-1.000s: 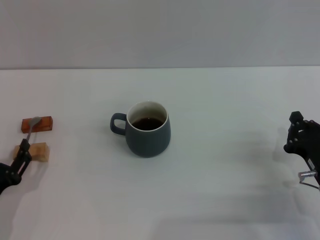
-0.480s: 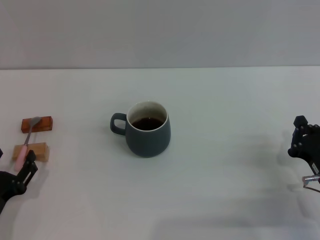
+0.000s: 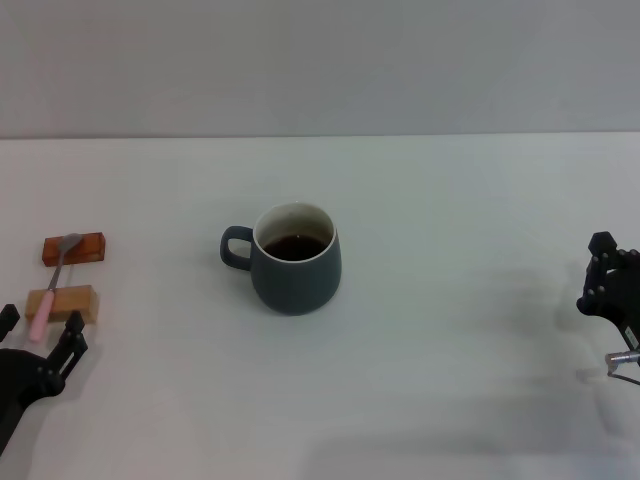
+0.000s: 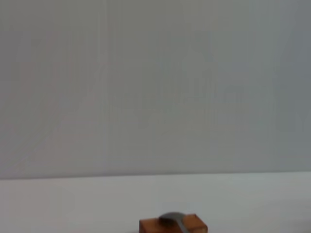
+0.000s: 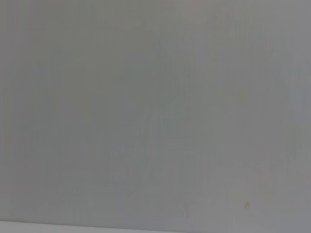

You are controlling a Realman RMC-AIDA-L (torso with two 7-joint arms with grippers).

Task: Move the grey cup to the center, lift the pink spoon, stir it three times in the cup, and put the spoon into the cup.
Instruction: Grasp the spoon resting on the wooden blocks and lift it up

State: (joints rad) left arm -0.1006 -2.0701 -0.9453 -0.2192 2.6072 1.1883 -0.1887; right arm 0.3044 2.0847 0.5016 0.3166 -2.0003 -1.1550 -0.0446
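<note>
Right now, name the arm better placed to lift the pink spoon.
Left. The left hand sits open just short of the pink spoon, which rests across two blocks at the table's left edge. The right hand is far across, beyond the grey cup.

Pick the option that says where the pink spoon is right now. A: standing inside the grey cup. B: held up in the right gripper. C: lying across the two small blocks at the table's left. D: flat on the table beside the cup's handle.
C: the pink spoon lies across the reddish-brown block and the light wooden block, far left of the grey cup.
</note>
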